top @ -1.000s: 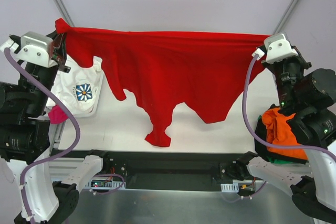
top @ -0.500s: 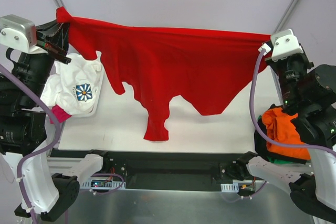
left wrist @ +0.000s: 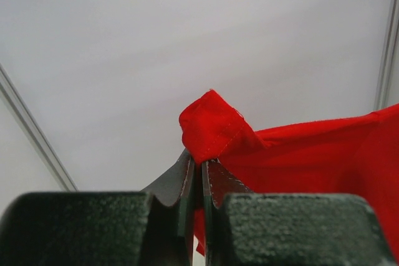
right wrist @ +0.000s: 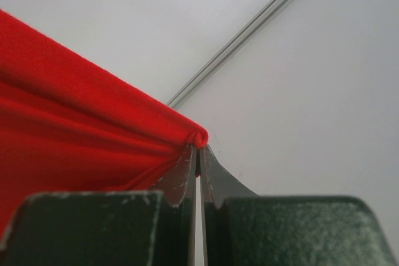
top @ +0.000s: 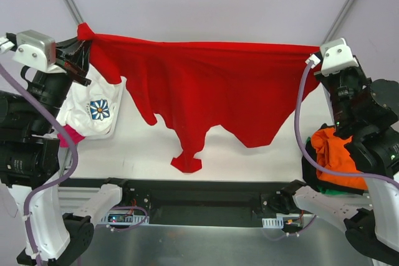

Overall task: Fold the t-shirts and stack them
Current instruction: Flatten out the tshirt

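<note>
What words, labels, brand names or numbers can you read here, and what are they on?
No text can be read.
The white t-shirt bears only a blue square with a flower, no letters.
The red t-shirt is plain.
Any marks on the white strip at the right arm's base are too small to read.

The red t-shirt [top: 212,85] is plain bright red all over. The white t-shirt [top: 87,99] has a blue square on it with a white flower inside. The pink t-shirt [top: 67,136] is hot pink. The orange t-shirt [top: 333,154] is bright orange. The green cloth [top: 330,186] is dark. The worktop [top: 137,147] is white.
</note>
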`<state>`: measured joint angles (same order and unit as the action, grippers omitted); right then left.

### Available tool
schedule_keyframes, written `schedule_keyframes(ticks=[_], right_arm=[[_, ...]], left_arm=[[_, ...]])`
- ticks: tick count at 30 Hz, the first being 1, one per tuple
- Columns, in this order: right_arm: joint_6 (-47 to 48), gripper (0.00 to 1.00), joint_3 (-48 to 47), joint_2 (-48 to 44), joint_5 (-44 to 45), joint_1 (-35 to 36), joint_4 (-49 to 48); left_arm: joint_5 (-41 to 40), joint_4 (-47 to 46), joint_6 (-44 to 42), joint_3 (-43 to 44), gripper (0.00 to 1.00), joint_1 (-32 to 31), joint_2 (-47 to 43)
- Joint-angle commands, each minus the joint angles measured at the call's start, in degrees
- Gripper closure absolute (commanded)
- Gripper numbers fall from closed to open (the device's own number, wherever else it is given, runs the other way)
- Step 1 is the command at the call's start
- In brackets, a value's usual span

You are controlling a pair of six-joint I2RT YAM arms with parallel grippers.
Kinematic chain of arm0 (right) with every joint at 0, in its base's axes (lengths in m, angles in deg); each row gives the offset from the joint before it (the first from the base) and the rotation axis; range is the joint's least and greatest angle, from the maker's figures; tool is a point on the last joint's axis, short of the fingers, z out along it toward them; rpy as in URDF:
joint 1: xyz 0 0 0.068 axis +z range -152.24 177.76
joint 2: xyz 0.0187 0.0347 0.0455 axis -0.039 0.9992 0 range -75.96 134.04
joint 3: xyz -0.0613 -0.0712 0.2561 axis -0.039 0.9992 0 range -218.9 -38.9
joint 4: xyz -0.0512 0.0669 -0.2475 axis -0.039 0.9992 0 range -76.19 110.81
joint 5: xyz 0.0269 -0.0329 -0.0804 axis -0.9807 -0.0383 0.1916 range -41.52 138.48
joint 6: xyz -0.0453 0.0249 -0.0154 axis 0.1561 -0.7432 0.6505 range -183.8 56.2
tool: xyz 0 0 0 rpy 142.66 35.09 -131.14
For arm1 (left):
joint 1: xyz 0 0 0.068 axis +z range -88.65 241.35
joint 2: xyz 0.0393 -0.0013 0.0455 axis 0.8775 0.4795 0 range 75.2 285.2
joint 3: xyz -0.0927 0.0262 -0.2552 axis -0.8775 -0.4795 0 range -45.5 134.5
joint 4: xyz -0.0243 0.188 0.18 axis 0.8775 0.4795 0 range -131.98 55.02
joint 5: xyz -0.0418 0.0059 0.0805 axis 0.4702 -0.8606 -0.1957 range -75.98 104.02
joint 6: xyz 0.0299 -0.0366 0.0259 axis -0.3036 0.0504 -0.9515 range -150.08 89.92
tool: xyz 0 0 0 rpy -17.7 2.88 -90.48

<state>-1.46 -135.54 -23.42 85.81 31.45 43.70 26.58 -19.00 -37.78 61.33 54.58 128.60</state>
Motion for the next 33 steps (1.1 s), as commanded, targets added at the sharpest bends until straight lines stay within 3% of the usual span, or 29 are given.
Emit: schedule_keyframes(ticks=[1,11,33], right_arm=[[1.5,0.99,1.8,-0.6,8.1,-1.4,-1.1],[5.3,0.99,5.6,2.0,10.6,-1.6,-4.2],[8.3,0.99,9.2,12.8,8.7,-10.1,-8.1]], left_arm=[[-6.6,-5.1,-4.4,-3.6,1.00,1.0,-1.3],[-8.9,-11.1,-8.9,-15.2,1.00,1.0,0.8],[-11.6,-26.4,-12.7,-27.7,1.00,1.0,9.0]])
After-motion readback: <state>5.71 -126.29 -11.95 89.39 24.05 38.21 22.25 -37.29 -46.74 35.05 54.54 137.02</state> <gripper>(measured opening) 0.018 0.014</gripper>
